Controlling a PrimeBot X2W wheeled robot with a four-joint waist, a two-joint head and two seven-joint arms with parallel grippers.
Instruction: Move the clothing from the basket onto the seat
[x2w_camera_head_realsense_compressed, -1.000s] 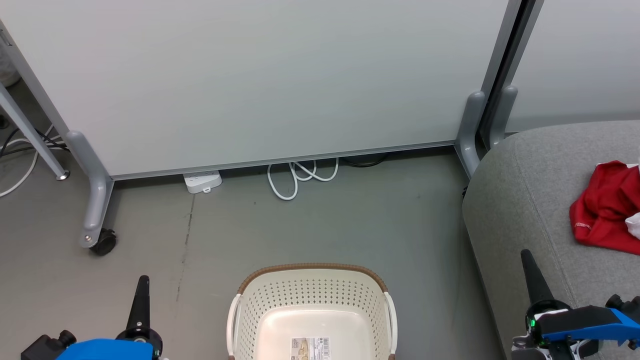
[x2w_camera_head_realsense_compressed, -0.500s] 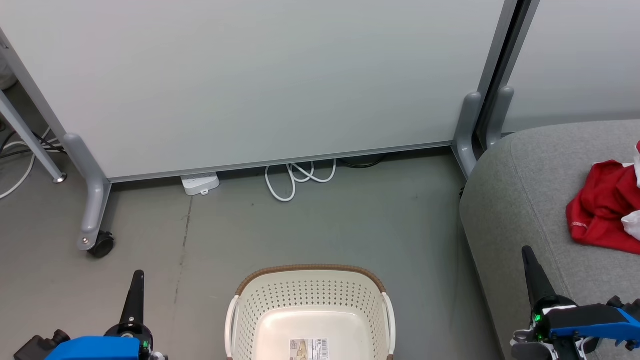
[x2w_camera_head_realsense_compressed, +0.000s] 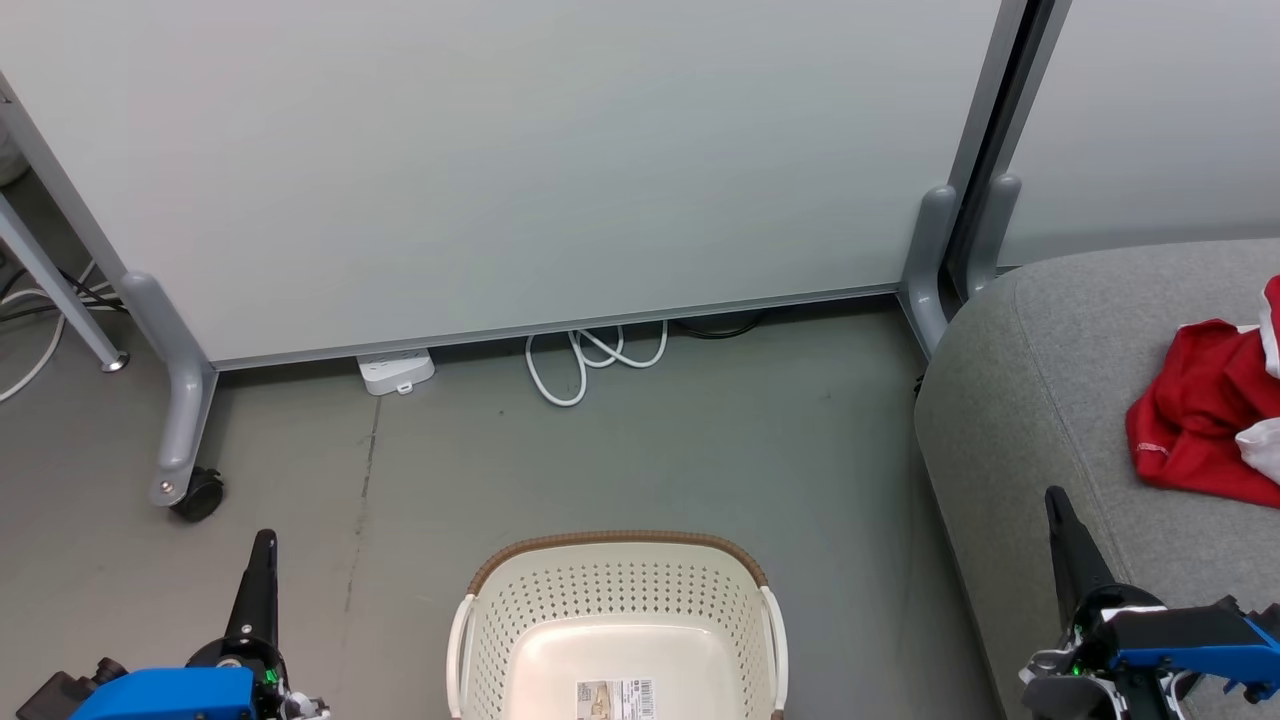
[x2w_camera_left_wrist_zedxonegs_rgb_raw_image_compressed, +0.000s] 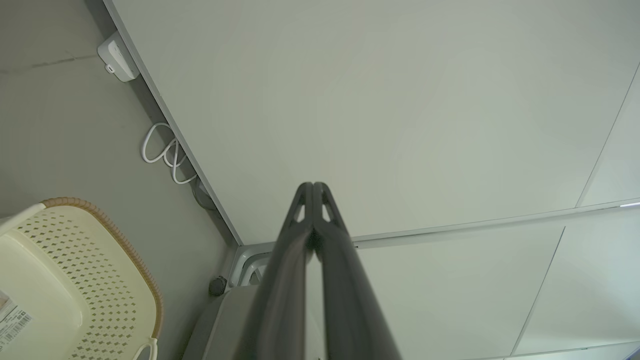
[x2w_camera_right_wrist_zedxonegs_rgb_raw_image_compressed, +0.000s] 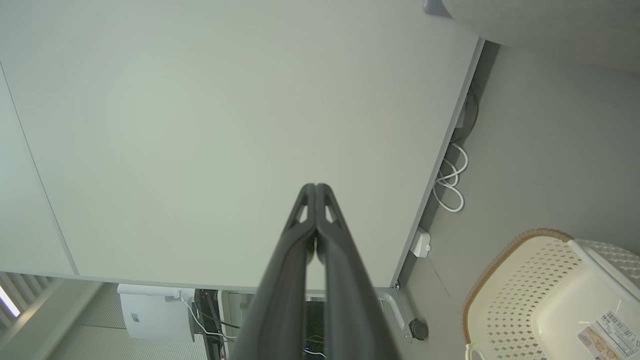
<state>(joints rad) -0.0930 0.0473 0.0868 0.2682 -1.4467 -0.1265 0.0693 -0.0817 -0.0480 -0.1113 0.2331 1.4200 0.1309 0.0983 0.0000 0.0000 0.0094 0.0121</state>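
Closest to the camera, along the bottom of the head view, both claws point up the frame with nothing in them. The left claw is lower left and the right claw is lower right. In both wrist views the fingers are pinched together at the tips, so no gap on either one.

The basket sits between them at bottom centre, on the floor, with its near part cut off by the frame edge. The inside I can see is bare plastic plus the label, so it looks emptied to me.

The clothes are a red crumpled heap with a bit of white, at the right edge of the frame about mid-height. They lie on the grey seat and are partly cropped.

The heap is up and to the right of the right claw, on that arm's side, with the basket between it and the left claw. So the right arm is way nearer if anything needs nudging. It's too bunched up to have a clear long axis, and I can't tell if both garments are in there.

Further back, a white cable loops beside a power strip at the foot of the pale panel, and there's a caster off to the left.
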